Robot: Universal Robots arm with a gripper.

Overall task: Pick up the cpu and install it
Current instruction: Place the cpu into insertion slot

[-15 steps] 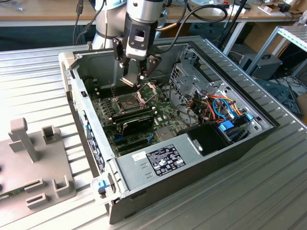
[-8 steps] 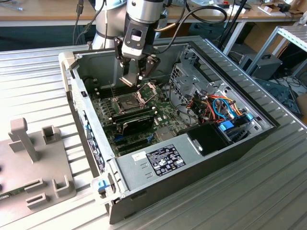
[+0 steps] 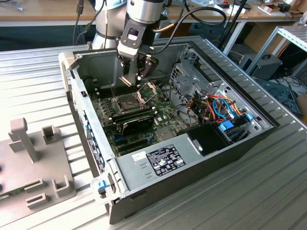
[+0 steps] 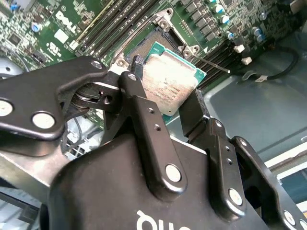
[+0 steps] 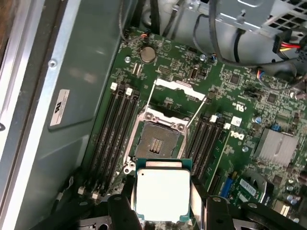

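Holding cpu (image 5: 162, 194) clamped by two opposite edges in gripper (image 5: 161, 197), silver-grey top facing the camera in first wrist view. Hangs above motherboard (image 5: 230, 124), clear of it, just short of open socket (image 5: 157, 141).

First wrist view: looks straight down into bare socket, with load plate (image 5: 176, 88) swung back beyond it and memory slots (image 5: 112, 129) along both flanks. Second wrist view: looks along the fingers (image 4: 144, 103) instead; shows cpu (image 4: 172, 79) tilted to the lens, green rim visible, each pad pressed on a side edge, socket frame (image 4: 165, 21) behind. Exterior view: places gripper (image 3: 135, 76) inside computer case (image 3: 72, 67), over the socket (image 3: 127, 101), load plate (image 3: 146, 91) standing up beside it.

Edges and room: grey case wall (image 5: 81, 72) close past one bank of slots; drive cage (image 3: 184, 76) near on exterior view's right; black card (image 3: 136, 123) standing upright on the board just beyond the socket, toward the camera. Open above the socket.
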